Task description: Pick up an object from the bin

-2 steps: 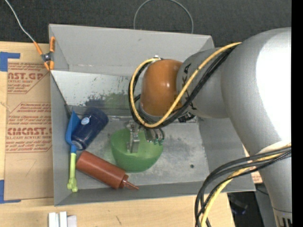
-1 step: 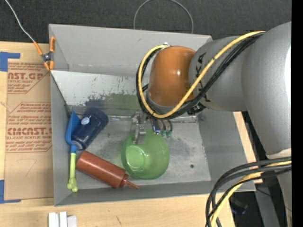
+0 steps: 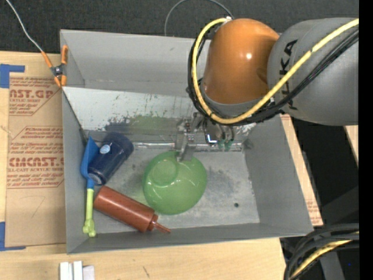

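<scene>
A translucent green bowl [image 3: 175, 186] sits upright in the middle of the bin floor. My gripper [image 3: 183, 146] hangs under the orange wrist cover, and its tip comes down at the bowl's far rim, touching or nearly touching it. A dark blue cup [image 3: 111, 155] lies on its side to the left of the bowl. In front of the cup lies a red-brown squeeze bottle [image 3: 127, 210], its nozzle pointing right, close to the bowl's near-left edge.
A blue scraper with a yellow-green handle [image 3: 88, 191] lies along the bin's left wall. The arm and its orange cover overhang the bin's back right. Bare floor lies right of the bowl.
</scene>
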Motion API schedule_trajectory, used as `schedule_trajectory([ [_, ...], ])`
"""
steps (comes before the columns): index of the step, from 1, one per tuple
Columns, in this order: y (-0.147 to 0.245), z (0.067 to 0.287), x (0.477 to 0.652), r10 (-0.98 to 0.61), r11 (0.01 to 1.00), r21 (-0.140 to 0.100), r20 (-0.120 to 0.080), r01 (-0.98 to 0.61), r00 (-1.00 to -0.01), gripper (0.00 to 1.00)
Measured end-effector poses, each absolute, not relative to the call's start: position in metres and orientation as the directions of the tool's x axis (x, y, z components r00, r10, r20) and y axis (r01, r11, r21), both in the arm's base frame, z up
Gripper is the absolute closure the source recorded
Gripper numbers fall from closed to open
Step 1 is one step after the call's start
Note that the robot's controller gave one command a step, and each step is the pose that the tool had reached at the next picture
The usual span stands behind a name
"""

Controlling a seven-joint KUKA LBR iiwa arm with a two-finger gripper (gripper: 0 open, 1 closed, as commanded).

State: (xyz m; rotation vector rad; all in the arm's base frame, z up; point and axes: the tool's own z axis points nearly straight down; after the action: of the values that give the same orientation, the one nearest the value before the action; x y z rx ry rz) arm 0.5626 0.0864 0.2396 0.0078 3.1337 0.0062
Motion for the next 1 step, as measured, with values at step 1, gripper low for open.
schedule_trajectory([
  [1,0.095,0.2336,0.5775,0.002,1.0,0.005,-0.016,0.002,-1.0,1.0],
])
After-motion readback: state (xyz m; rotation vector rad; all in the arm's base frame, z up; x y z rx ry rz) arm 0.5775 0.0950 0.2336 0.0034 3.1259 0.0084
